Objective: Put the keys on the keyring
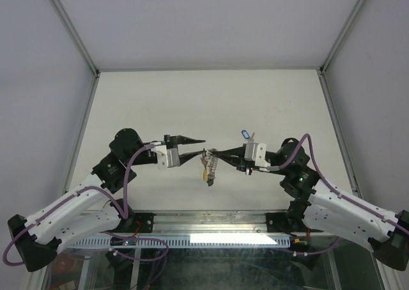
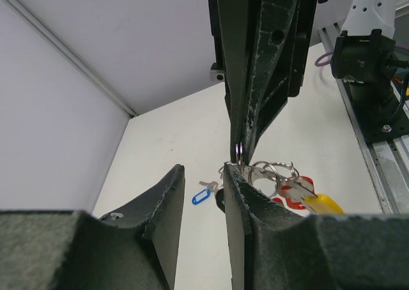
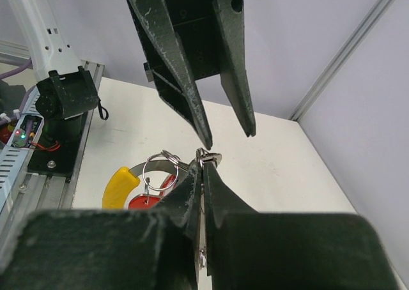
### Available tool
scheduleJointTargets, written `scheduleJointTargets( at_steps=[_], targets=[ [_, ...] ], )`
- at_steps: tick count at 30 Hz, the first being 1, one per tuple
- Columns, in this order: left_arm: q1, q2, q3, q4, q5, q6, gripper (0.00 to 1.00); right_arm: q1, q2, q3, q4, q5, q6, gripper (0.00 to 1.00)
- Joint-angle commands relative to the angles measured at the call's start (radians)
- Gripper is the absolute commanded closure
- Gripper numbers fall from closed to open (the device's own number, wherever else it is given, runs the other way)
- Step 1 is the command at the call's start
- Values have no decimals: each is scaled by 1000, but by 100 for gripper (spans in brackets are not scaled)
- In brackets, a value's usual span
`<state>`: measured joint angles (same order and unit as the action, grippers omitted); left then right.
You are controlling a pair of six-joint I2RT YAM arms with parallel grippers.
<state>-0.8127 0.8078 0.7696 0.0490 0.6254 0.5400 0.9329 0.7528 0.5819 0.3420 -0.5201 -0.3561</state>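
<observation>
My right gripper (image 1: 208, 153) is shut on the silvery keyring (image 1: 206, 156) and holds it above the table. Keys with a yellow tag (image 1: 205, 173) and a dark tag hang below it. In the right wrist view my shut fingertips (image 3: 203, 168) pinch the ring's edge, with small rings (image 3: 160, 172), a yellow tag (image 3: 119, 186) and a red tag (image 3: 151, 199) to the left. My left gripper (image 1: 202, 147) is open, facing the right one tip to tip. In the left wrist view its right finger (image 2: 239, 204) sits right at the keyring (image 2: 238, 154). A blue-tagged key (image 1: 245, 135) lies on the table.
The white table (image 1: 160, 105) is bounded by a metal frame and grey walls. The blue-tagged key (image 2: 201, 195) lies beyond the left fingers in the left wrist view. The arm bases and a cable rail (image 1: 204, 239) run along the near edge.
</observation>
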Motion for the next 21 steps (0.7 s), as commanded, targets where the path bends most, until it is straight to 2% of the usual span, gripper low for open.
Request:
scheduleJointTargets(
  at_steps=[1, 12, 16, 21],
  targets=[
    [-7, -35, -36, 113, -25, -67, 70, -2, -25, -3, 171, 23, 16, 100],
    [-8, -47, -27, 119, -104, -130, 70, -2, -2, -41, 240, 32, 85, 100],
    [-7, -46, -29, 125, -105, -135, 70, -2, -10, -89, 323, 39, 93, 100],
    [-6, -42, -32, 126, -120, -139, 71, -2, 9, -71, 278, 19, 62, 100]
  ],
)
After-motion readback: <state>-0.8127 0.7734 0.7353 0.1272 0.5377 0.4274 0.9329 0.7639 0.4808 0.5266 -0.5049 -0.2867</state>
